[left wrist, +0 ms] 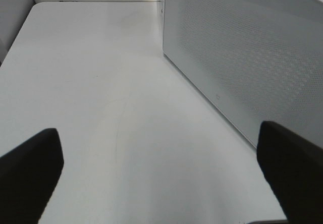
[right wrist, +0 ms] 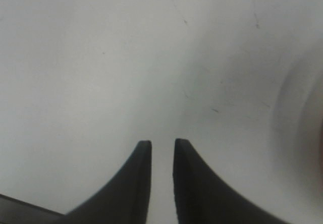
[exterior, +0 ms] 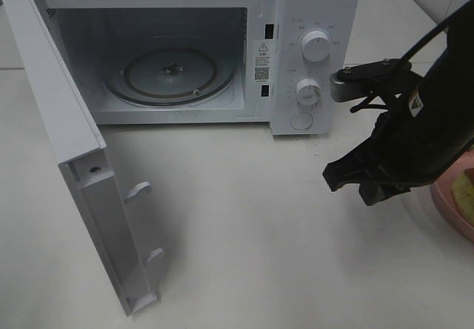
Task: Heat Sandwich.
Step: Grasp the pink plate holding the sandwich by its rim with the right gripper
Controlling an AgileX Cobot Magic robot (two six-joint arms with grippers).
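Where it is: sandwich (exterior: 467, 190) on pink plate (exterior: 447, 212) at far R edge of the high view, mostly cut off by the frame and hidden behind the R arm; only a yellowish sliver shows. Not yet in microwave (exterior: 315, 18). Its door (exterior: 70, 144) hangs wide open, w/ bare glass turntable (exterior: 170, 77) inside.

R hand (exterior: 346, 184) hovers over counter (exterior: 237, 240) just beside plate, tips pointing away from it, twd microwave. Narrow gap btw its fingers, nothing in it. L hand (left wrist: 157, 143) is spread wide and empty, low over counter next to a dotted white panel; door's outer face or microwave's side, can't tell.

Risks, as I judge:
- Gap too slim for plate rim or thick bread. Going in w/o widening wd shove plate; counter edge not in view there.
- One-sided rim grip: plate tilts, sandwich slides or layers split.
- Squeezing the bread direct pushes filling out.
- Carry path passes control panel; clipping it cd dump the load.
- Plate set off-centre on turntable cd rub cavity wall.
- L hand bumping that panel cd swing door into the path.
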